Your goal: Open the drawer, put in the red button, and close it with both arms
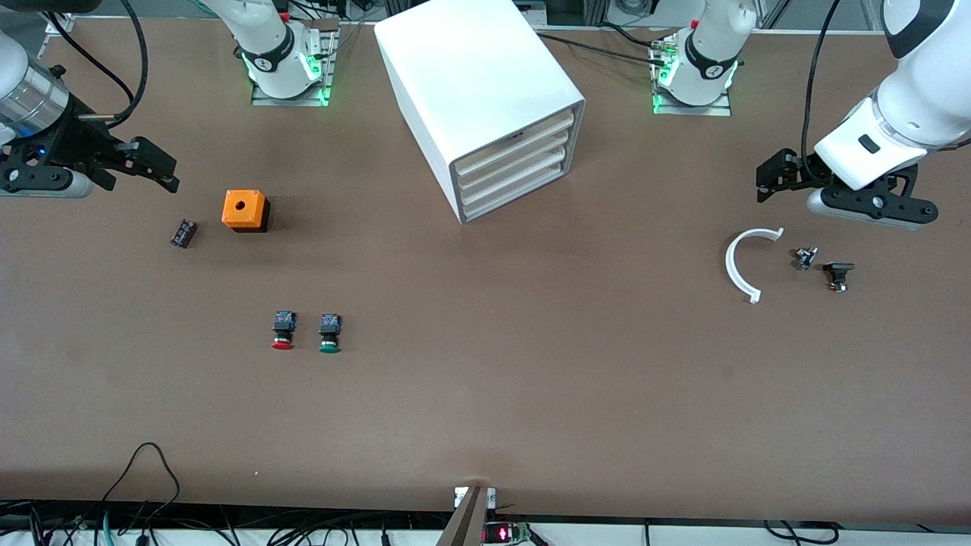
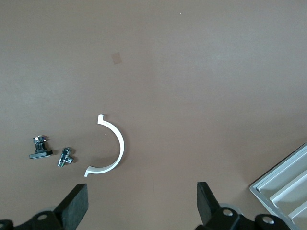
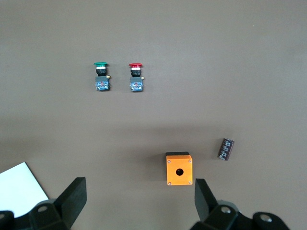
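The white cabinet [image 1: 485, 98] stood mid-table near the arm bases, its four drawers [image 1: 512, 171] all shut, fronts angled toward the front camera and slightly toward the left arm's end. The red button [image 1: 282, 331] lay on the bare tabletop [image 1: 531, 379], well nearer the front camera than the cabinet, toward the right arm's end, red cap pointing at the camera. Just beside it, apart, lay the green button [image 1: 329, 334], same way round.

Farther from the camera than the btns sat an orange box [image 1: 245, 210] w/ a round hole in its top, and beside it, toward the right arm's end, a small dark cylinder [image 1: 183, 233]. Nothing lay btwn the red button and the cabinet front.

Right gripper [image 1: 155, 167] hung w/ fingers spread wide, nothing in them, over the table's right-arm end near the cylinder. Left gripper [image 1: 774, 178] likewise spread and empty, over the opposite end, above a white curved clip [image 1: 740, 265]. Next to the clip lay a small metal fitting [image 1: 805, 258] and a black-based part [image 1: 838, 274].
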Motion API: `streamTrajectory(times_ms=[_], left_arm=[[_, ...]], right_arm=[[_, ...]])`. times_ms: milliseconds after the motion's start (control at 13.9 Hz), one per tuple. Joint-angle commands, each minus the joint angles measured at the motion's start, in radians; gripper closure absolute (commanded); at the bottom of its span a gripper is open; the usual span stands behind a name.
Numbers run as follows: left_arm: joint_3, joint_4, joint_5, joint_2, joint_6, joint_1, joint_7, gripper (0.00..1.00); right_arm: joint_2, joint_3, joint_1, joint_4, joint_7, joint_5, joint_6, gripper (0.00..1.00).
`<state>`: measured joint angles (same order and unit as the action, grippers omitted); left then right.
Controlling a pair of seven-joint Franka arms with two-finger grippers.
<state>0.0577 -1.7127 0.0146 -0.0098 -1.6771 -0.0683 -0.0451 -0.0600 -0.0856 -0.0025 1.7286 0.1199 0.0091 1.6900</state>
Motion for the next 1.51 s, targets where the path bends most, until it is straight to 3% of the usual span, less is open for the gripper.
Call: streamTrajectory(times_ms=[0, 433, 649, 793, 1226, 1442], left_arm=[[0.001, 0.012, 0.004, -0.002, 0.011, -0.004, 0.013, 0.00], [0.001, 0.012, 0.005, 0.001, 0.011, -0.004, 0.016, 0.00], [0.002, 0.019, 0.008, 0.007, 0.025, -0.013, 0.016, 0.00], [0.020, 0.037, 0.036, 0.020, 0.101, -0.018, 0.008, 0.00], [0.034, 0.036, 0.400, 0.095, 0.365, -0.016, 0.002, 0.00], [0.034, 0.036, 0.595, 0.174, 0.384, -0.016, -0.002, 0.00]], right_arm=[[0.005, -0.005, -0.011, -0.015, -0.014, -0.011, -0.006, 0.00], [0.019, -0.006, -0.008, 0.005, 0.029, -0.020, -0.047, 0.00], [0.116, -0.009, -0.005, 0.006, 0.029, -0.020, -0.043, 0.00], [0.176, -0.013, -0.004, 0.011, 0.029, -0.021, 0.003, 0.00], [0.366, -0.013, 0.022, 0.012, 0.023, -0.023, 0.270, 0.00], [0.451, -0.013, 0.030, 0.014, 0.024, -0.023, 0.405, 0.00]])
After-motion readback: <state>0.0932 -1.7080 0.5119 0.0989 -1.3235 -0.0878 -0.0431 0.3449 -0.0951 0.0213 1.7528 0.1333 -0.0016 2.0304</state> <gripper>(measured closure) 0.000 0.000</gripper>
